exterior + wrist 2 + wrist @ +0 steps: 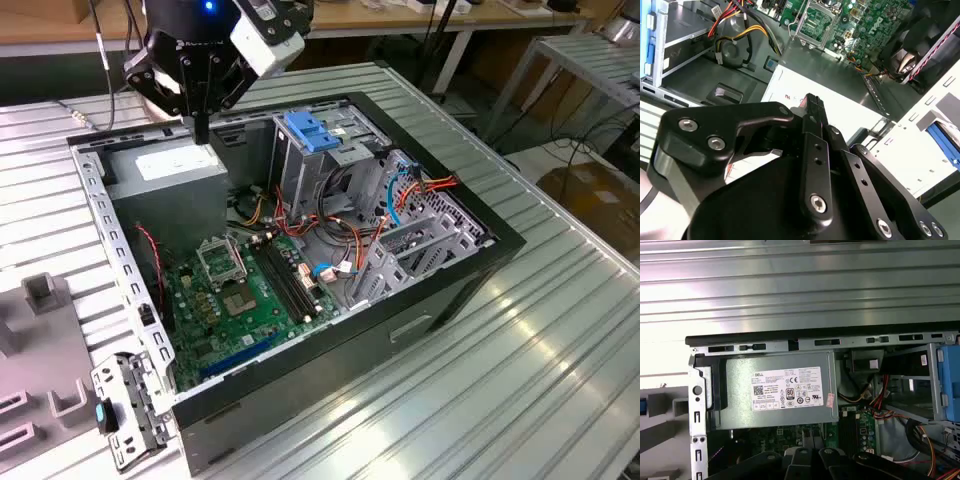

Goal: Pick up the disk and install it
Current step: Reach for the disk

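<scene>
The disk is out of view. My gripper (201, 132) hangs over the rear corner of the open computer case (500, 240), at the exterior view's left. Its fingers are shut together with nothing between them, and their tips sit just above the grey power-supply box (165, 168). In the second wrist view the black fingers (813, 107) point down at the box's white label (840, 112). The first wrist view looks straight down on the power-supply box (780, 390).
A tall metal drive cage with a fixed blue bracket (312, 130) stands mid-case. The green motherboard (240, 290) lies below it, with red, orange and blue cables (400, 190) toward the exterior view's right. Grey fixtures (45, 290) sit on the ribbed table (560, 330).
</scene>
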`<action>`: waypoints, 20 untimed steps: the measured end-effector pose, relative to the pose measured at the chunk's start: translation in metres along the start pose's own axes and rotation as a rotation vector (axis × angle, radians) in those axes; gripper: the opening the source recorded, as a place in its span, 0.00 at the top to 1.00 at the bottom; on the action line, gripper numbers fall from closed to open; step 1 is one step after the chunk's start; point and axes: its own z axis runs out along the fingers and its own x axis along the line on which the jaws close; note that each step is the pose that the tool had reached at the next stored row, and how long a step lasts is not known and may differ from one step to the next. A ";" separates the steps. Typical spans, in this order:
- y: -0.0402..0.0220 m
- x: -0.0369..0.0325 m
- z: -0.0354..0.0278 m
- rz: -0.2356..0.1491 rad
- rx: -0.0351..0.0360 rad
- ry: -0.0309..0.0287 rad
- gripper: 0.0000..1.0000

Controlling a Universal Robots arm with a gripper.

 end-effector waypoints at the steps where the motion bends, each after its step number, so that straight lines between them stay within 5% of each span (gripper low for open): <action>1: 0.0000 0.0000 0.0000 0.000 0.0000 0.0000 0.89; 20: -0.0004 0.0057 -0.0001 0.000 0.0000 0.0000 0.89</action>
